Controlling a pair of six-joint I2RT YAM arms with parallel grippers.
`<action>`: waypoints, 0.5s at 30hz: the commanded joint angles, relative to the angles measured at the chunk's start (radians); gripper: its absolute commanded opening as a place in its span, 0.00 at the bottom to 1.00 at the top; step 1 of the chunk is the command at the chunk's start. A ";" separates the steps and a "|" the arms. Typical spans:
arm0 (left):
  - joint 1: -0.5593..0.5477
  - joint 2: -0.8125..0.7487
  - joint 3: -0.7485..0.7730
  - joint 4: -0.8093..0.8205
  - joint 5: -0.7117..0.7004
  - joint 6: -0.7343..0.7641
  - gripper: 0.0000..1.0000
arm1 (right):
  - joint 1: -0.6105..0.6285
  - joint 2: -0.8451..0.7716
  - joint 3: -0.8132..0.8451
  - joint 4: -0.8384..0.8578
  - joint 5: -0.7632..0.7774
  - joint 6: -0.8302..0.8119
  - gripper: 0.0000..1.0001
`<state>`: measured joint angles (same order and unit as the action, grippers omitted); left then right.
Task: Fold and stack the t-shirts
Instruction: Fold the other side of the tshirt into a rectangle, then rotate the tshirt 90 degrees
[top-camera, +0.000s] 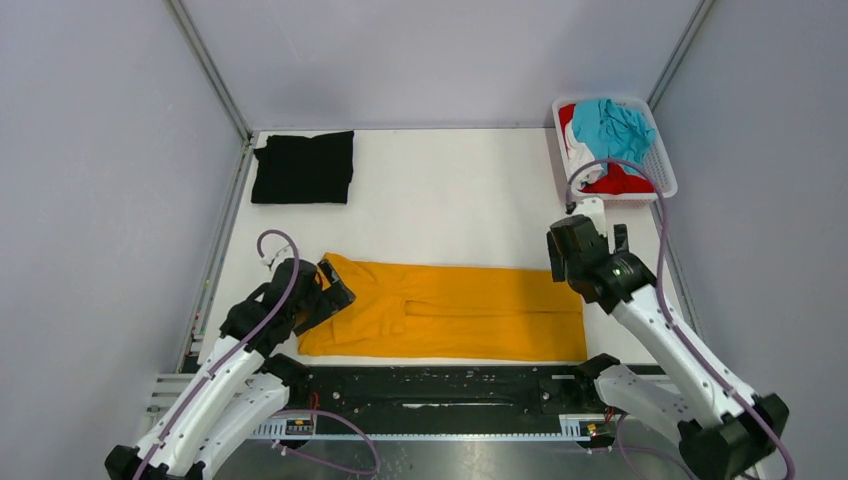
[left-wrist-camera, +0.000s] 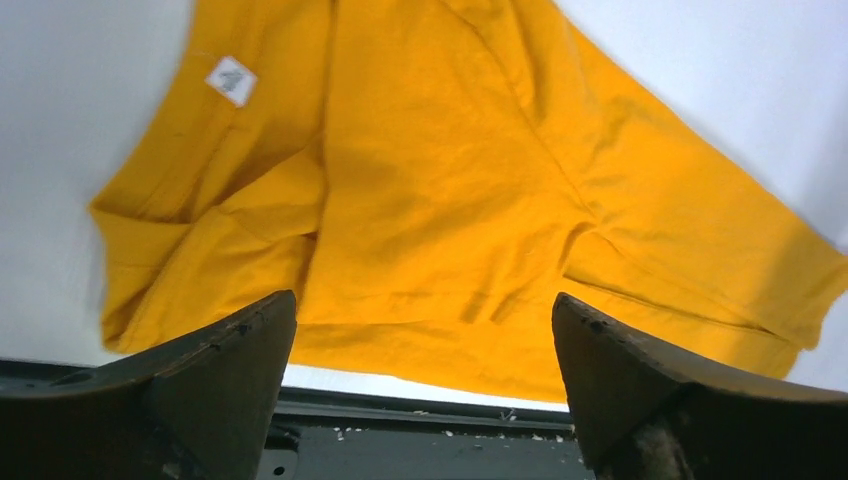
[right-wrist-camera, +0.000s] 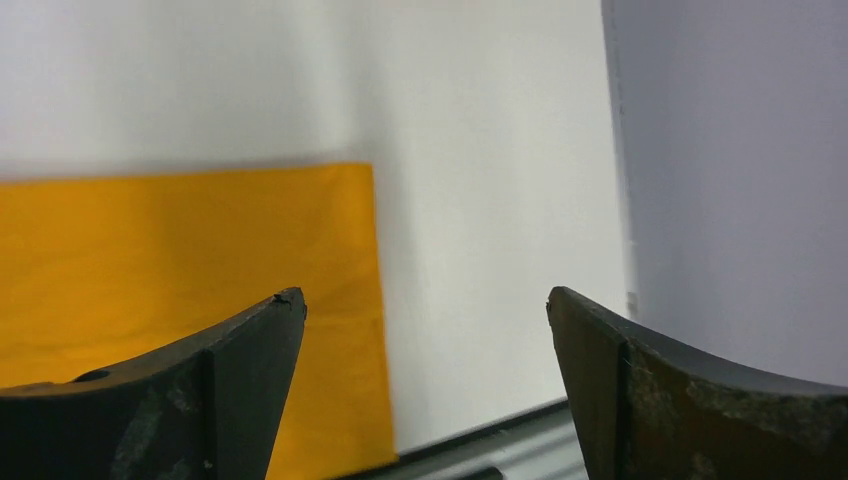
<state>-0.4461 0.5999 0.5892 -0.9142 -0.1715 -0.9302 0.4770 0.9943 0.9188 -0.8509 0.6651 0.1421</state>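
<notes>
The large orange-yellow t-shirt (top-camera: 450, 310) lies flat on the white table as a long band near the front edge, sides folded in. It fills the left wrist view (left-wrist-camera: 450, 180), its white label (left-wrist-camera: 231, 79) up left. Its right end shows in the right wrist view (right-wrist-camera: 190, 260). My left gripper (top-camera: 335, 285) is open and empty over the shirt's left end. My right gripper (top-camera: 585, 235) is open and empty above the shirt's right end. A folded black t-shirt (top-camera: 303, 167) lies at the back left. Teal (top-camera: 610, 125), red (top-camera: 622, 183) and white (top-camera: 580, 160) shirts sit bundled in the basket.
The white slotted plastic basket (top-camera: 662, 165) stands at the back right against the wall. A black rail (top-camera: 440, 385) runs along the table's front edge, also in the left wrist view (left-wrist-camera: 420, 450). Grey walls enclose the table on three sides.
</notes>
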 joint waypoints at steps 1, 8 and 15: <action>-0.003 0.086 -0.009 0.240 0.158 0.030 0.99 | 0.006 -0.152 -0.105 0.229 -0.001 0.183 1.00; 0.006 0.420 -0.034 0.556 0.232 -0.020 0.99 | 0.007 -0.098 -0.240 0.518 -0.391 0.315 0.99; 0.068 0.756 0.019 0.790 0.267 -0.097 0.99 | 0.006 0.189 -0.189 0.526 -0.481 0.309 0.99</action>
<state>-0.4183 1.2251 0.5610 -0.3172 0.0456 -0.9741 0.4774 1.0962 0.6849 -0.3786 0.2672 0.4175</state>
